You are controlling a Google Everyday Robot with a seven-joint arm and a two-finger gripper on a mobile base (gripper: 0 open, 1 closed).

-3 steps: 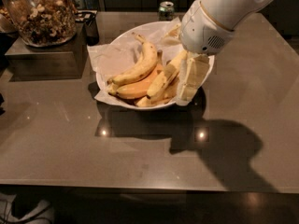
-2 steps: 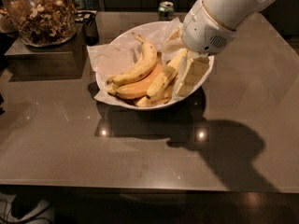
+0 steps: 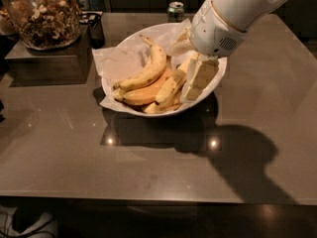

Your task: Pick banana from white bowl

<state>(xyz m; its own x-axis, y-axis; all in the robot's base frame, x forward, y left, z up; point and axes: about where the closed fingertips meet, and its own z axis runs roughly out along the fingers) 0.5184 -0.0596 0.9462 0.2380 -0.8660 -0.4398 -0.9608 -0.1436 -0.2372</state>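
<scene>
The white bowl point(image 3: 125, 51), lined with crumpled white paper, stands at the middle back of the table. A freckled yellow banana point(image 3: 170, 87) lies at its right side. To its left are an orange-toned banana point(image 3: 143, 94) and a curved yellow banana with a long stem point(image 3: 148, 69). My gripper point(image 3: 191, 86) reaches down into the bowl's right side from the upper right. It is right against the freckled banana and hides that banana's upper end.
A large glass jar of nuts point(image 3: 43, 15) stands on a dark box point(image 3: 44, 63) at the back left, with a dark cup point(image 3: 96, 29) beside it. A green can point(image 3: 175, 10) stands behind the bowl. The table's front edge point(image 3: 148, 198) is across from me.
My gripper has shifted slightly left, closer against the freckled banana. The bananas and the bowl have not moved.
</scene>
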